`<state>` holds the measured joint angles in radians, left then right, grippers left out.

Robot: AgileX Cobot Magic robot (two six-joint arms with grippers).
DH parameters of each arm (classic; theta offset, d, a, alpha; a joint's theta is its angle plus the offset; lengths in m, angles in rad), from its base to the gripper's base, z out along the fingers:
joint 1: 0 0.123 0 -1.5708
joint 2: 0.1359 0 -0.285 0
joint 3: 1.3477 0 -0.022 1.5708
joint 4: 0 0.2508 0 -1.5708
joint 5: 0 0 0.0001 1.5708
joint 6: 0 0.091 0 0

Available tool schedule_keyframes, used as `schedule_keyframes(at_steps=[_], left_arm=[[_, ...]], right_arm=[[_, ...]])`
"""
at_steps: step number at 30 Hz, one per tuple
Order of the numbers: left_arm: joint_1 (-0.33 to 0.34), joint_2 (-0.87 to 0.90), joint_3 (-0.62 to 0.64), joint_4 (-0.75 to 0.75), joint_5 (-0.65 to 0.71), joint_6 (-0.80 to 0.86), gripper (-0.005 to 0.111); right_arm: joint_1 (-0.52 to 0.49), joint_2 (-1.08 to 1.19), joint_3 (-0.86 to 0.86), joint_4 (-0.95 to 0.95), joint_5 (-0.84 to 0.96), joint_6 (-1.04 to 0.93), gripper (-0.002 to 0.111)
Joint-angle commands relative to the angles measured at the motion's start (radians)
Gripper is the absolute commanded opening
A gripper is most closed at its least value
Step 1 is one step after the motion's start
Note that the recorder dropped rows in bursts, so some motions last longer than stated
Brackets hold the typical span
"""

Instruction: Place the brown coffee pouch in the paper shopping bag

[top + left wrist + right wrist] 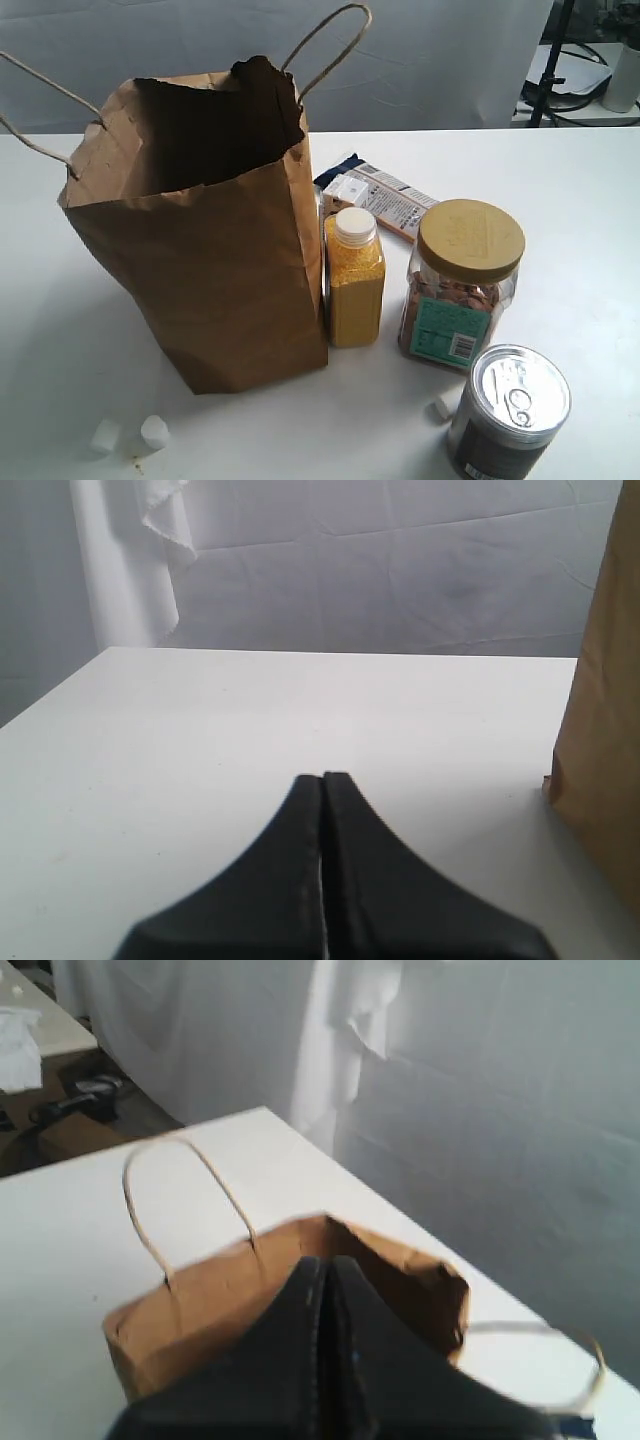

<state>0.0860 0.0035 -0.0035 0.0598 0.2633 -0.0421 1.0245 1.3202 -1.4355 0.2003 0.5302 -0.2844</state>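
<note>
The paper shopping bag point(220, 290) stands open on the white table point(580, 200), left of centre, its cord handles sticking up. The brown coffee pouch does not show in any view. Neither arm appears in the exterior view. In the left wrist view my left gripper point(322, 777) is shut with nothing in it, low over bare table, with the bag's side point(600, 740) off to one edge. In the right wrist view my right gripper point(325, 1260) is shut and empty, hanging above the bag's open mouth point(200, 1310).
Right of the bag stand a yellow bottle with a white cap point(354, 280), a jar with a tan lid point(460, 290) and a pull-tab can point(510, 410). A flat printed packet point(385, 200) lies behind them. Small white bits point(153, 432) lie at the front.
</note>
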Motion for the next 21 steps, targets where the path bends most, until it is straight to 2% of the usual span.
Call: schedule_keyframes(at_steps=[1,9,11,16,21], left_arm=[[0.004,-0.003,0.004,0.004,-0.004,-0.003,0.0],[0.004,-0.003,0.004,0.004,-0.004,-0.003,0.0],[0.004,-0.003,0.004,0.004,-0.004,-0.003,0.0],[0.004,-0.003,0.004,0.004,-0.004,-0.003,0.0],[0.004,-0.003,0.004,0.004,-0.004,-0.003,0.0]], right_arm=[[0.001,-0.124,0.208,-0.124,-0.009,0.127,0.0],[-0.001,-0.39,0.516,-0.264,-0.092,0.332,0.0],[-0.028,-0.457,0.6,-0.261,-0.092,0.339,0.0],[-0.22,-0.635,0.844,-0.228,-0.092,0.346,0.0],[-0.392,-0.796,0.984,-0.206,-0.094,0.384,0.0]])
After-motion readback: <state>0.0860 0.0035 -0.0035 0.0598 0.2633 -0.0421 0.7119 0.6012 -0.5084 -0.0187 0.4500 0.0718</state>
